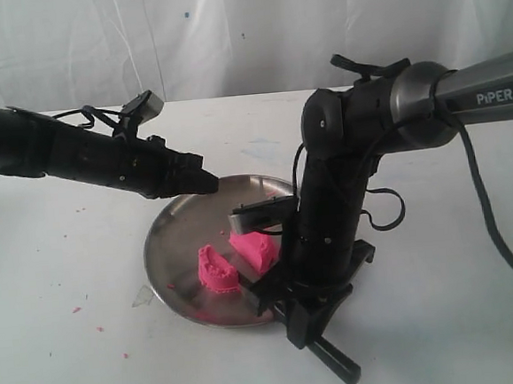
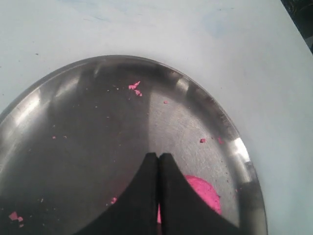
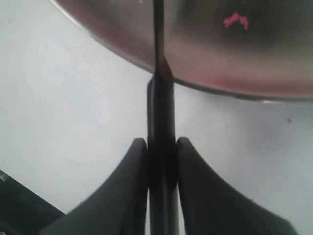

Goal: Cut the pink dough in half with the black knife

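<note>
I see the steel plate (image 1: pixel 166 226) on the white table (image 1: pixel 73 349). It holds the pink dough (image 1: pixel 216 271) in 2 separate pieces, the second piece (image 1: pixel 254 248) lying just beside the first, toward the right arm. Small pink crumbs (image 2: pixel 134 87) are scattered over the plate floor. The left gripper (image 2: pixel 158 155) hovers above the plate's far side, with its jaws pressed together and nothing between them. The right gripper (image 3: pixel 161 142) is clamped on the black knife (image 3: pixel 160 147) at the handle. I read the blade edge-on, extending across the plate's near rim.
</note>
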